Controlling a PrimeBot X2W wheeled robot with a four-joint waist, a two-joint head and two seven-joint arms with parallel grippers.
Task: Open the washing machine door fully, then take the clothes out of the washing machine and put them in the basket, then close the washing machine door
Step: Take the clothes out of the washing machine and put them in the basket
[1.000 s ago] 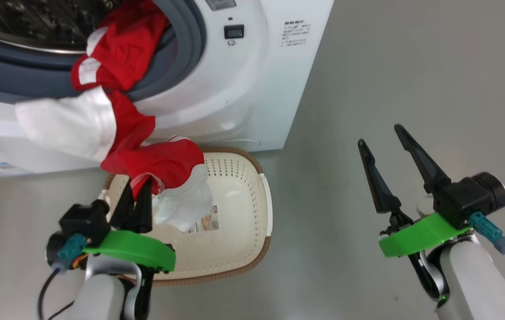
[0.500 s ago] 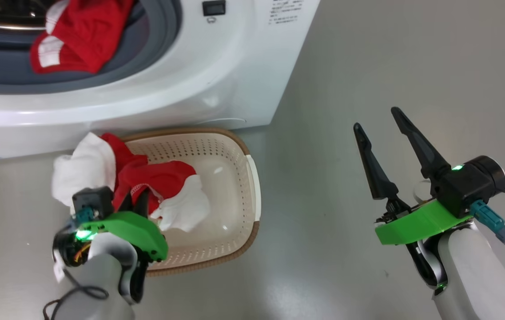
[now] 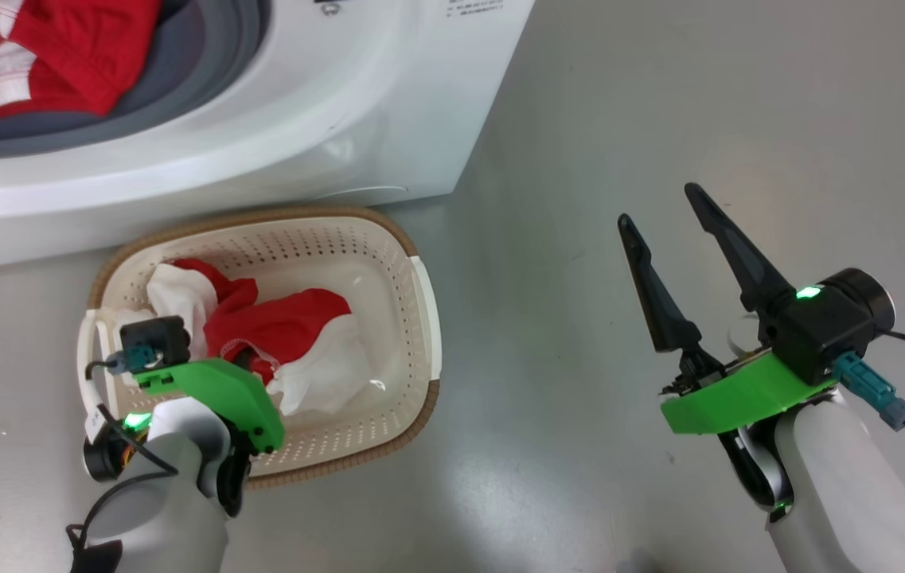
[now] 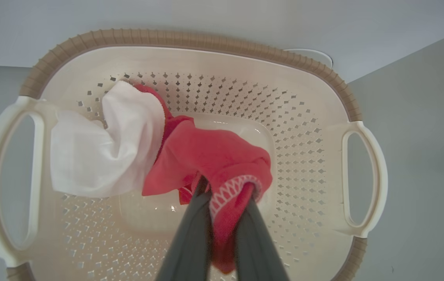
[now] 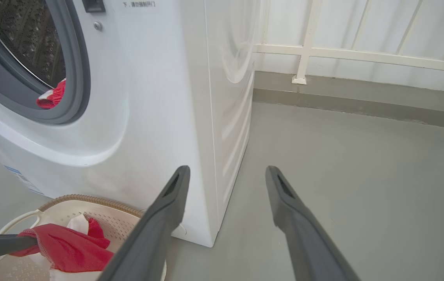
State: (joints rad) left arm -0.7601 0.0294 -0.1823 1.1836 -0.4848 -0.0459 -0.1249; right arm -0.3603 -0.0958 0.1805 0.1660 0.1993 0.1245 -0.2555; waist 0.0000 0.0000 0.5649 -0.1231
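red-and-white clothes (image 4: 214, 156) bunched in basket (image 4: 190, 39); left gripper (image 4: 225, 185) clamped on zigzag-stitched hem; right gripper (image 3: 657, 204) spread wide; washing machine (image 5: 167, 97) print unreadable.

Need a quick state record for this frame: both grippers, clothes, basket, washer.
left gripper: shut on red-and-white garment, low inside the basket
right gripper: open, empty, over the floor to the right of the washing machine
basket: on the floor in front of the washing machine
garment in basket: white part against the basket wall, not yet released
second red garment: lies on the grey ring at the drum mouth
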